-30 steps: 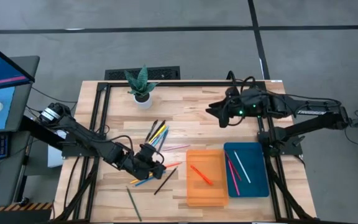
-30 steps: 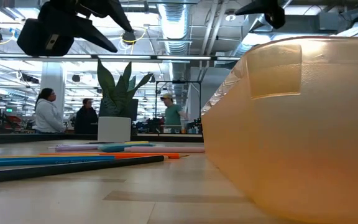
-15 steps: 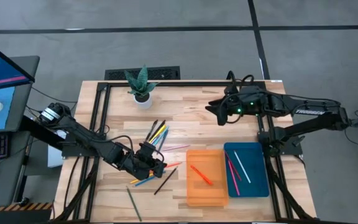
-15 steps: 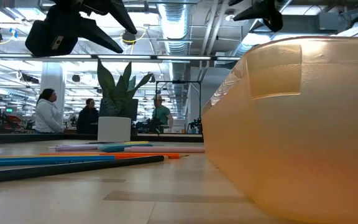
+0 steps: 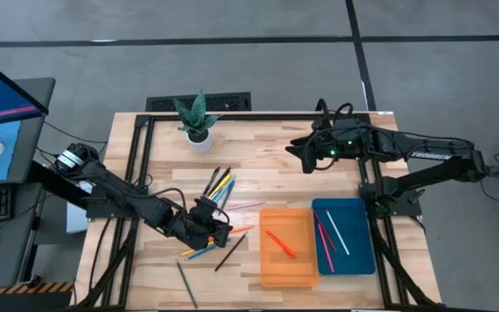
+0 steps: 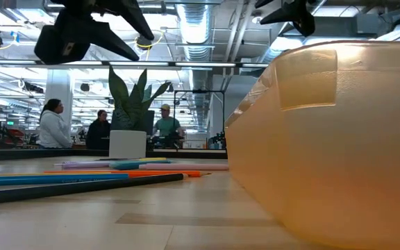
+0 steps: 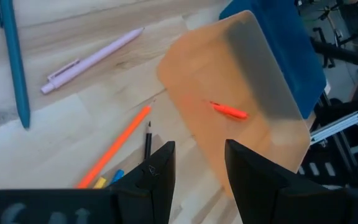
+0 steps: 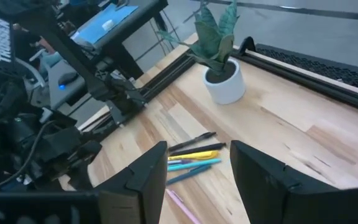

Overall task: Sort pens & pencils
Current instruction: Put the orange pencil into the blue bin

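Hovering with its fingers apart and empty, the left gripper (image 5: 221,232) stood low in the frame over loose pens & pencils (image 5: 217,187), mostly slanting lower left to upper right; a pick looked next, needing a descent. The right gripper (image 5: 294,154) waited open, upper right.

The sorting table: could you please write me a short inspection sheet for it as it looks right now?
Surface: wooden table, dark frame rails.
Job's things: loose pens and pencils left of centre; an orange one in the orange tray; pink and white ones in the blue tray.
Clutter: potted plant at the far edge.
Grippers: left gripper open, empty, over the pile; right gripper open, empty, raised.
Cables: along both arms.
Surroundings: monitor at left; people behind.
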Controlling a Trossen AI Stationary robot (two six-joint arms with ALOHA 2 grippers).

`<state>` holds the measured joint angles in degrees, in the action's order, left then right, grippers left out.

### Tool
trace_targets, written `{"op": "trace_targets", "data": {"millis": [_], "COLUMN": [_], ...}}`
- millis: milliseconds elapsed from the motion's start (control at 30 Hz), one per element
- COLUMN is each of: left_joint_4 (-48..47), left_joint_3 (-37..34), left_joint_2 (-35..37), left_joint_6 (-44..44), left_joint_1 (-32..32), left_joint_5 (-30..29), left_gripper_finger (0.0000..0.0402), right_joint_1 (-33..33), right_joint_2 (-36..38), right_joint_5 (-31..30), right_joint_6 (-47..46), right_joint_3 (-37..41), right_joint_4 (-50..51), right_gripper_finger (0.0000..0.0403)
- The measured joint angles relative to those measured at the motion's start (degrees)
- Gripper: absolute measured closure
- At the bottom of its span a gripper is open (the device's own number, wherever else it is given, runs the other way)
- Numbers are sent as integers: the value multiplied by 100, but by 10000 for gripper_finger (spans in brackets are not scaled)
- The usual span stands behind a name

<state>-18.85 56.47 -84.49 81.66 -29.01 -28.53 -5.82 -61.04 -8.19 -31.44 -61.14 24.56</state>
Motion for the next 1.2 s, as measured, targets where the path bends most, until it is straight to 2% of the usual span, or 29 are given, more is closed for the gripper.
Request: {"op": "trace_targets", "data": {"millis": [167,400,667,733,833,933,1067,1200], "left_joint_4": [-32,-719,21,20,-37,-85,-65,-402], "left_joint_3": [0,2,11,11,9,9,162,537], "left_joint_2": [0,4,-327,-560,-920,-1278,-1718,-2031], "left_joint_6": [-691,-1524,-2883,-3047,-3088,-3153,-3678,-4069], "left_joint_1": [75,419,901,1039,1253,1383,1280,1204], "left_joint_5": [182,719,828,1115,1860,2443,2627,2387], "left_gripper_finger": [272,269,216,200,179,169,174,188], "right_joint_1": [140,615,1500,1751,2152,2576,3141,3621], "right_joint_2": [7,70,151,151,180,280,400,512], "right_joint_5": [197,197,9,-83,-191,-399,-893,-1412], "right_joint_6": [151,156,-600,-828,-1216,-1537,-1950,-2364], "right_joint_3": [-311,-663,-673,-673,-673,-673,-673,-673], "right_joint_4": [327,1228,1926,2024,2039,2060,2273,2509], "right_gripper_finger": [206,212,214,214,214,216,221,226]}}
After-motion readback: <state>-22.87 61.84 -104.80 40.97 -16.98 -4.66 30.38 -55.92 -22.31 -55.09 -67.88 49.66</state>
